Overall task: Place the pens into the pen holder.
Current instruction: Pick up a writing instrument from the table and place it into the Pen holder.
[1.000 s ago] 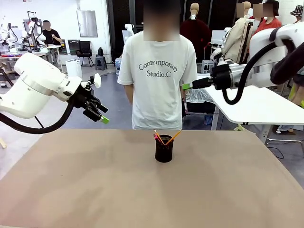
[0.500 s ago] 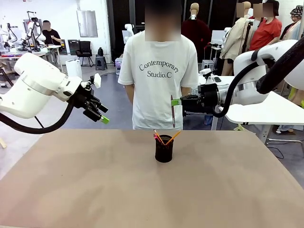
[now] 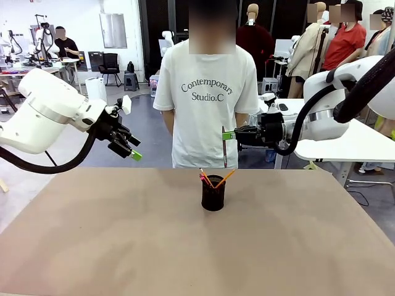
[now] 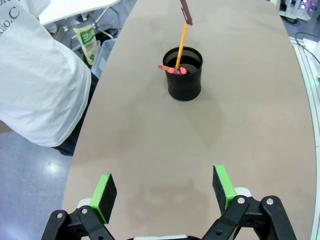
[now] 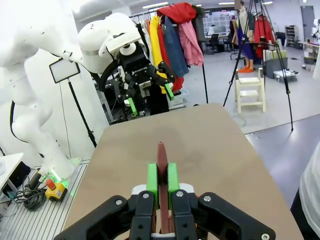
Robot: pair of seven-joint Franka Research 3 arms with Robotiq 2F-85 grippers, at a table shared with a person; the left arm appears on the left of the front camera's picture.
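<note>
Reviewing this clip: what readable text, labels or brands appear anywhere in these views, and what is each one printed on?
"Contemporary Studio.C" on the chest of the person's white T-shirt, front view.
"dio.C", the end of the same print, at the top left corner of the left wrist view, on the shirt.
Print on the green and white bag on the floor beside the table: too small to read.
Small white lettering on the left gripper body, right wrist view: too blurred to read.

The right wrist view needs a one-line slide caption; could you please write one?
Right gripper shut on the dark red pen above the table.
</note>
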